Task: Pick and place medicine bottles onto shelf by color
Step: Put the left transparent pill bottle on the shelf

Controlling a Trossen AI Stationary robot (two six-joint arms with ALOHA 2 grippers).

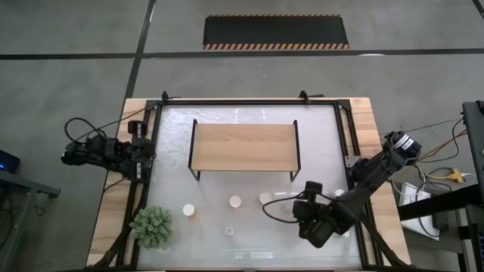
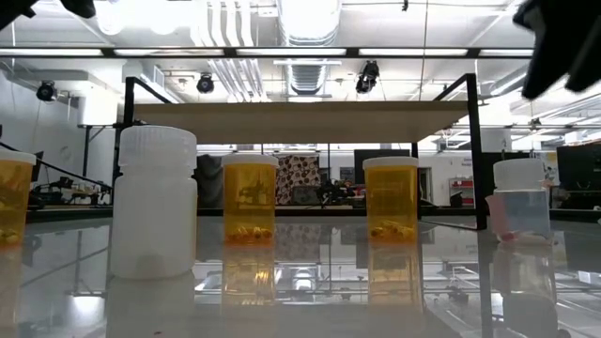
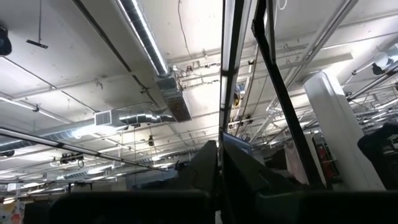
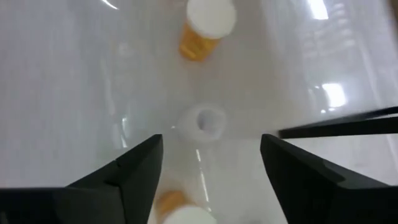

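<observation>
The shelf [image 1: 242, 147] stands on thin black legs at the table's far middle, and its board is bare. Several white-capped bottles stand upright on their bases on the table in front of it: orange ones [image 1: 188, 211] [image 1: 235, 202] [image 1: 265, 198], a white one [image 1: 228, 230] and a clear one [image 2: 521, 202] at the right. My right gripper [image 4: 211, 162] is open and empty above the table near the orange bottles [image 1: 276, 210]. It points toward the table's left, with the clear bottle ahead between its fingers. My left gripper [image 3: 219, 180] is shut and parked at the table's left edge [image 1: 140, 151].
A green spiky plant [image 1: 153, 225] stands at the table's near left corner. The table's black frame [image 1: 355, 151] runs along its sides. The right arm [image 1: 378, 170] reaches in over the right frame. Bare table lies between the bottles and the shelf.
</observation>
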